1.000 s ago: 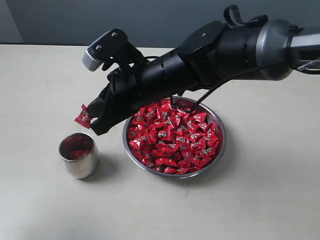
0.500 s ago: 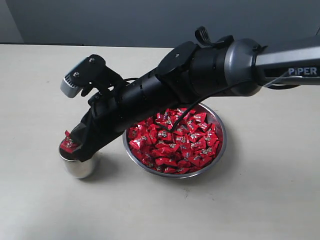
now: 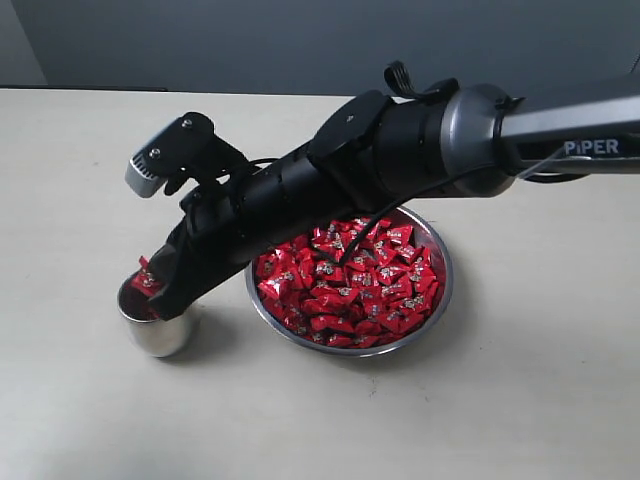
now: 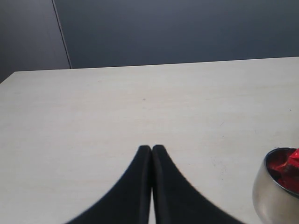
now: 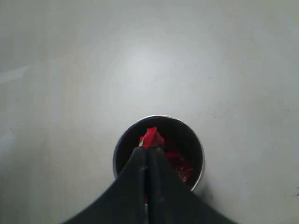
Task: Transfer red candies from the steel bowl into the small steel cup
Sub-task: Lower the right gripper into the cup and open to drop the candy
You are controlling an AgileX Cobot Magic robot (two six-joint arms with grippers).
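Your right tool (image 5: 148,150) is pinching one red candy (image 5: 150,137) at its tips, right over the mouth of the small steel cup (image 3: 158,338). Other red candies (image 5: 181,167) lie inside the cup. In the exterior view the cup stands on the bench (image 3: 500,410) at about nine o'clock from the steel bowl (image 3: 443,275), just beside it but clear of its rim. The bowl is heaped with more of them, and the right arm stretches over its ten o'clock edge. Your left tool (image 4: 152,149) has its fingers pressed together on nothing, well above the bench, with the cup near it.
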